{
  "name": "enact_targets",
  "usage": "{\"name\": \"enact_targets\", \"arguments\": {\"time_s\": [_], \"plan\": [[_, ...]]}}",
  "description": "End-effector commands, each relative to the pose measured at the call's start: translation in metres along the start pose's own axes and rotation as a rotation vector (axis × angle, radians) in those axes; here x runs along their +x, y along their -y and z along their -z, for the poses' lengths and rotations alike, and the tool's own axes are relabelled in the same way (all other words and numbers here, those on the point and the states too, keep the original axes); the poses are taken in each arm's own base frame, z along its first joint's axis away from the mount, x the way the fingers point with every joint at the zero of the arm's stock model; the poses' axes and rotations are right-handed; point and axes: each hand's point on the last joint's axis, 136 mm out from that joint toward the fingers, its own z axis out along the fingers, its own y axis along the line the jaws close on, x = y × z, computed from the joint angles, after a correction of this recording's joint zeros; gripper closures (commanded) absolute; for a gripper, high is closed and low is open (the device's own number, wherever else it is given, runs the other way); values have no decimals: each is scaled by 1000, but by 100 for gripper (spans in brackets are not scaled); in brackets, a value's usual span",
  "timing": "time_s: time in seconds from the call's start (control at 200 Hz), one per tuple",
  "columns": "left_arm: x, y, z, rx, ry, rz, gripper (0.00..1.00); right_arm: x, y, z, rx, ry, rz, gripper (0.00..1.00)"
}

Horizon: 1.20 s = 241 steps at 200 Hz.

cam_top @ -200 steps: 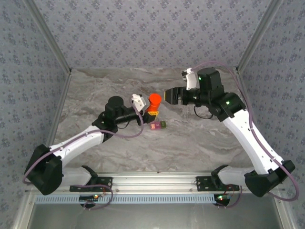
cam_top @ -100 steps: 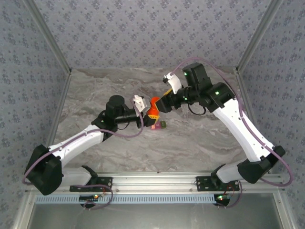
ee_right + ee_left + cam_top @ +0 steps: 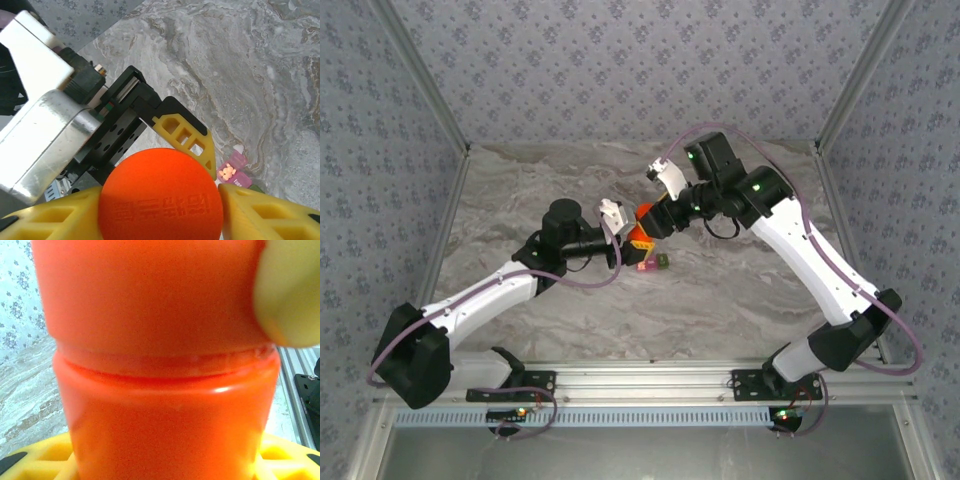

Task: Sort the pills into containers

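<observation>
At the near side, the containers (image 3: 653, 264) are seen standing on the marbled surface (image 3: 750, 300), a pink compartment (image 3: 235, 167) joined to an olive-green compartment (image 3: 663, 262), just beside the bottle and in front of it. A few pale pills (image 3: 227, 173) are seen lying in the pink compartment. The pair is judged to be very light, stiff, smooth plastic that is easily pushed or tipped. If it has to be taken, the outer walls are judged the place to be held, across the short side, with the open tops left free. The pills are judged light and likely to bounce or roll, so a low, slow pour is called for

Just behind, the orange bottle (image 3: 165, 410) is held by its body in the left gripper (image 3: 632, 238), whose yellow fingers (image 3: 40, 462) are closed against it. The bottle is judged rigid, light and slippery

Farthest, the right gripper (image 3: 654, 219) is set over the round cap (image 3: 160, 197), with one finger on each side and close against it; whether the cap is firmly gripped cannot be told. The cap is best taken across its full width
</observation>
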Motion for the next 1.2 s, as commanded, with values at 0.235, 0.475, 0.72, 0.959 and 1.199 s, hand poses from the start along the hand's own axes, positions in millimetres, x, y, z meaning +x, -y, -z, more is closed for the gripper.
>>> {"name": "enact_targets", "arguments": {"time_s": [0.235,0.475,0.72,0.959,1.199], "plan": [[-31,-7,3,-37,88,-48,100,6,18,-8,126,-2,-259,61],[-35,-18,8,-121,126,-71,100,25,45,-27,308,197,-719,65],[-27,-20,6,-125,108,-62,100,6,23,-37,193,203,-719,34],[-24,-18,8,-120,94,-63,100,11,21,35,202,228,-568,14],[-22,-11,8,-76,79,-64,100,6,0,51,7,198,-240,18]]}}
